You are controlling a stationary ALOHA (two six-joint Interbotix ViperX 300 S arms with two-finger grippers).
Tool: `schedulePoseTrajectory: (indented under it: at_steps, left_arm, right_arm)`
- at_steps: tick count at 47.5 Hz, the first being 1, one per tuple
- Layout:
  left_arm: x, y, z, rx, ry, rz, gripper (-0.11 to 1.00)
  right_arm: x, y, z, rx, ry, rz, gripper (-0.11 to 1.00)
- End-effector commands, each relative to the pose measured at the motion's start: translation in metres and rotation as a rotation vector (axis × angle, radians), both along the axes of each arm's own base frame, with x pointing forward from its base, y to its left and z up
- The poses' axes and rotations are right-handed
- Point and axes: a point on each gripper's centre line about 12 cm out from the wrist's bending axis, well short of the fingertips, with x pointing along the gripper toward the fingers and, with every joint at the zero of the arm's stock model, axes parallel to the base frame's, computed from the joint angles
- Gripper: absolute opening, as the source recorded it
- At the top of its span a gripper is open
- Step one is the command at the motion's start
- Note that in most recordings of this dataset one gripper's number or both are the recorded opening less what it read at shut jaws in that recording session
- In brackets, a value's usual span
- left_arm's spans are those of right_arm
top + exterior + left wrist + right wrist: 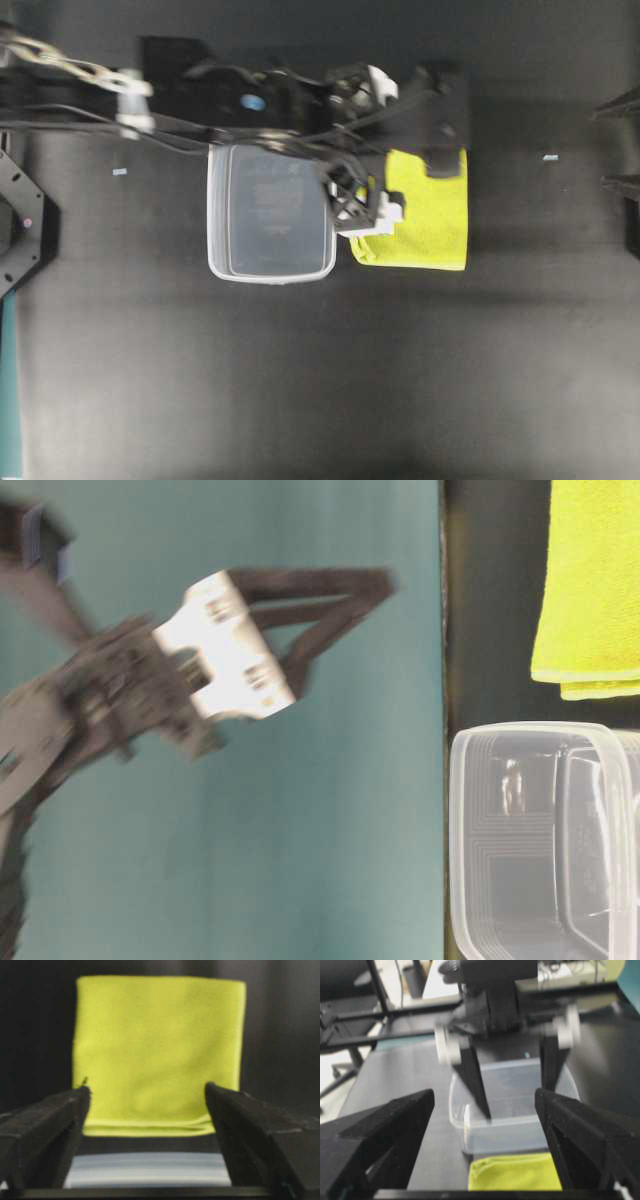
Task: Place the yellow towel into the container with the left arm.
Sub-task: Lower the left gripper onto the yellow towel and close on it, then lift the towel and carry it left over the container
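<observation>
Yellow towel (pixel 159 1055) lies flat on the black table (pixel 300 380), just beside the clear tub (pixel 270 212). Above its near edge hovers the left gripper (pixel 147 1092), jaws wide apart, holding nothing.

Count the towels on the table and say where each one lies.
1. The yellow towel lies folded flat on the black table, just beside the empty clear container, with the open left gripper over its near edge. Nothing suggests another is hidden.
</observation>
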Motion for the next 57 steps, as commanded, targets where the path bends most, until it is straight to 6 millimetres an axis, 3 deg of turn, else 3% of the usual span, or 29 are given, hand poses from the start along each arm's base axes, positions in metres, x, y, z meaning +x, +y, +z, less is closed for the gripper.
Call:
schedulePoseTrajectory:
  at_steps: [1, 10, 22, 29, 35, 38, 46, 52, 57]
  left_arm:
    - [0.017, -0.001, -0.013, 0.018, 0.025, -0.026, 0.90]
    - [0.031, -0.001, -0.066, 0.025, 0.145, -0.048, 0.90]
    - [0.036, -0.001, -0.115, 0.020, 0.233, -0.050, 0.90]
    - [0.036, -0.001, -0.132, 0.018, 0.263, -0.049, 0.89]
    - [0.034, -0.001, -0.138, 0.017, 0.278, -0.049, 0.85]
    - [0.032, -0.001, -0.139, 0.016, 0.289, -0.049, 0.78]
    - [0.032, -0.011, -0.134, 0.020, 0.294, -0.070, 0.36]
    - [0.042, -0.014, -0.102, 0.024, 0.225, -0.073, 0.08]
    - [0.048, -0.013, -0.065, 0.027, 0.156, -0.071, 0.07]
  right_arm:
    - [-0.001, 0.000, 0.011, 0.004, -0.046, -0.002, 0.79]
    - [-0.005, 0.000, 0.014, 0.004, -0.071, -0.002, 0.79]
    - [-0.005, 0.000, 0.019, 0.003, -0.117, -0.003, 0.79]
    - [-0.005, 0.000, 0.019, 0.005, -0.117, -0.003, 0.79]
    - [-0.005, 0.000, 0.019, 0.003, -0.115, -0.003, 0.79]
    - [-0.005, 0.000, 0.019, 0.005, -0.115, -0.003, 0.79]
    - [-0.005, 0.000, 0.019, 0.003, -0.117, -0.003, 0.78]
    - [-0.005, 0.000, 0.019, 0.003, -0.115, -0.003, 0.78]
    - [-0.005, 0.000, 0.018, 0.003, -0.110, -0.003, 0.78]
